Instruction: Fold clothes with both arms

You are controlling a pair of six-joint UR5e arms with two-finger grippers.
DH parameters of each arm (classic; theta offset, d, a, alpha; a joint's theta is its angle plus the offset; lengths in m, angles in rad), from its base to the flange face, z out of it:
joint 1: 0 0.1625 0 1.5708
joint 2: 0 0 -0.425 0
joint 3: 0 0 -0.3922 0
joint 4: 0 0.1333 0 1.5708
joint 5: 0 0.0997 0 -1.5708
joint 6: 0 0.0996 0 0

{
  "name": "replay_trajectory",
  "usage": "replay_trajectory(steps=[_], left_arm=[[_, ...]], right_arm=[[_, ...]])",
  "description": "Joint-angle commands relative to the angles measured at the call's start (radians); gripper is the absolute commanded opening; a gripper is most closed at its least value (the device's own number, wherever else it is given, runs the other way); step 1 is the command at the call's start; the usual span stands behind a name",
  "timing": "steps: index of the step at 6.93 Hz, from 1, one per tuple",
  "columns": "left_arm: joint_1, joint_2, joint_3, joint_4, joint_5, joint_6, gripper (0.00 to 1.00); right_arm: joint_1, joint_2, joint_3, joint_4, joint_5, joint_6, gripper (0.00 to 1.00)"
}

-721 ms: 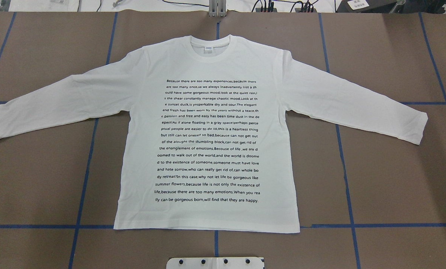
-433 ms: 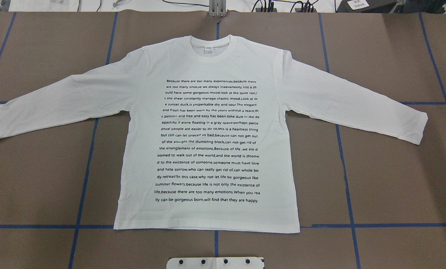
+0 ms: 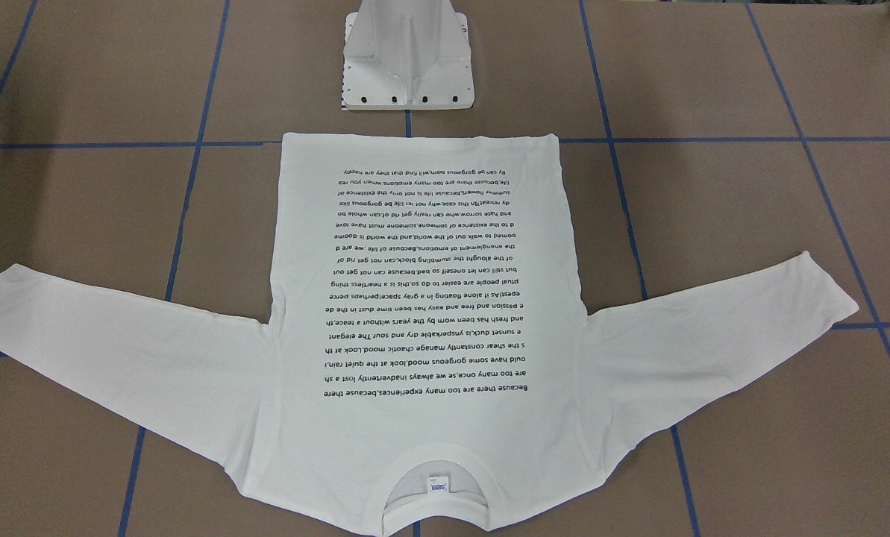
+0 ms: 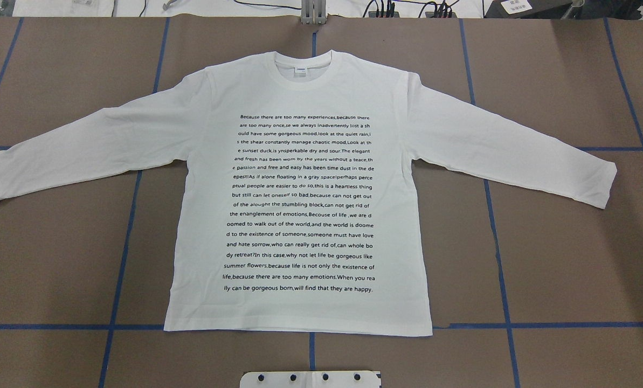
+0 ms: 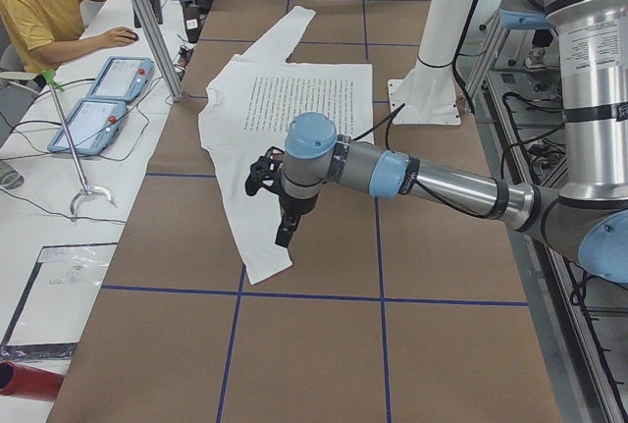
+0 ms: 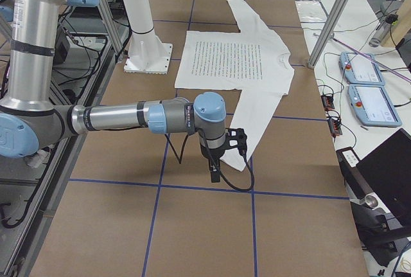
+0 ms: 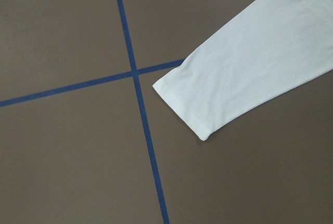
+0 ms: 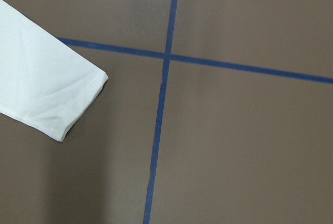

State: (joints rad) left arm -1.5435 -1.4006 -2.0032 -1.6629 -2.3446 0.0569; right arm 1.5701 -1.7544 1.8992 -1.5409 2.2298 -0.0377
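Now we see the white long-sleeved T-shirt (image 4: 299,86) flat on the desk (image 4: 569,258), print up, sleeves spread. Our left gripper (image 5: 286,230) and right gripper (image 6: 214,171) hang above the desk, one near each cuff; spread or pressed together, we cannot tell.

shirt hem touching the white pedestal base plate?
Apart. The exterior front-facing view shows a strip of bare brown table between the T-shirt hem and the pedestal base; the overhead exterior view shows the same gap.
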Motion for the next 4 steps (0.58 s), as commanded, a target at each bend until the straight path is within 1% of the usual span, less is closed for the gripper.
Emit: replay_trajectory(steps=[1,2,3,4], left_arm=[[0.000,-0.094,0.103,-0.316,0.008,-0.006,1.00],[0.000,-0.095,0.141,-0.371,0.008,-0.008,1.00],[0.000,-0.095,0.138,-0.374,0.007,-0.008,1.00],[-0.003,-0.089,0.129,-0.374,0.005,-0.008,1.00]], right_arm=[[-0.002,0.035,-0.069,0.169,0.045,0.013,1.00],[-0.002,0.036,-0.100,0.177,0.095,0.009,1.00],[-0.046,0.027,-0.118,0.262,0.077,0.066,1.00],[-0.120,0.026,-0.164,0.404,0.065,0.266,1.00]])
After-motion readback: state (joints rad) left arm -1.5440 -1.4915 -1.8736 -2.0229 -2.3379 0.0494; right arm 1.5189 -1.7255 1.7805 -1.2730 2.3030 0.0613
